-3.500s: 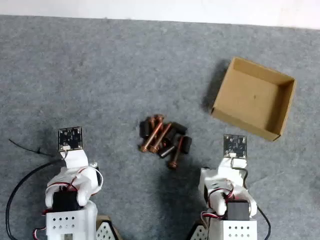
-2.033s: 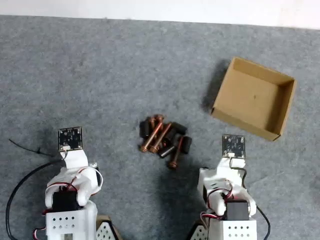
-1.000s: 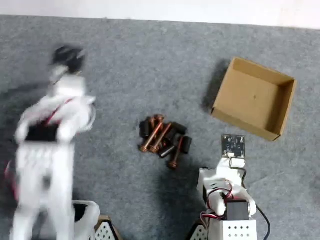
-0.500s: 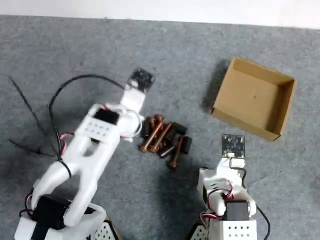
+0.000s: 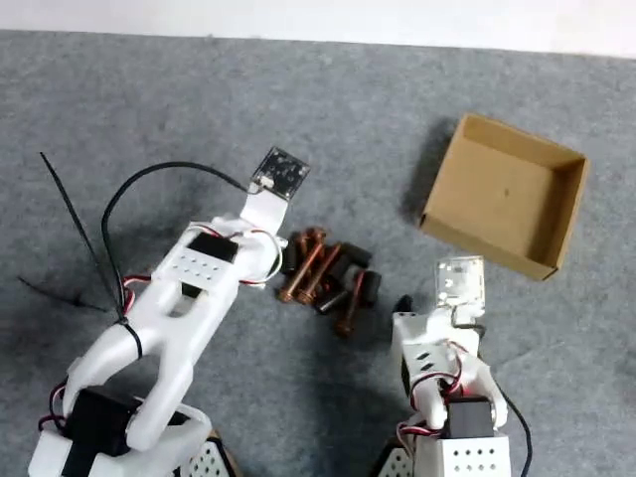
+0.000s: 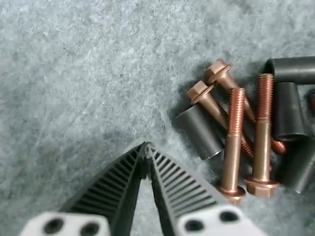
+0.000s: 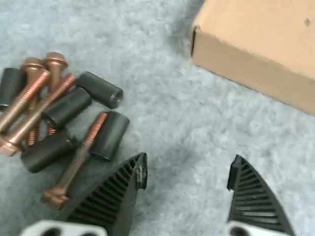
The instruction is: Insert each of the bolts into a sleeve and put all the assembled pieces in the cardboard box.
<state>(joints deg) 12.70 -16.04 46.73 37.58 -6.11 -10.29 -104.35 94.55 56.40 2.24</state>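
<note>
The left claw [image 6: 146,147] is pressed together, its tips touching and holding nothing, low over the bare grey table [image 6: 74,73]. The heap of parts lies just off to one side of those tips. A black sleeve [image 6: 199,130] is nearest to them, with four copper-coloured hex-head bolts [image 6: 232,140] crossing one another beside it. More black sleeves [image 6: 288,110] lie on the far side of the bolts.

The right claw [image 7: 188,172] is spread wide and empty, also over bare table. The same heap sits close beside one of its fingers. The nearest bolt [image 7: 74,169] there rests with its threaded end against a sleeve [image 7: 110,135], and I cannot tell whether it goes inside. The cardboard box [image 7: 246,54] stands ahead of the other finger, apart from it.

From above, the heap [image 5: 323,270] lies between the two arms, beside the left arm's wrist. The cardboard box [image 5: 477,243] stands with its opening up, beyond the right claw and well apart from the heap.
</note>
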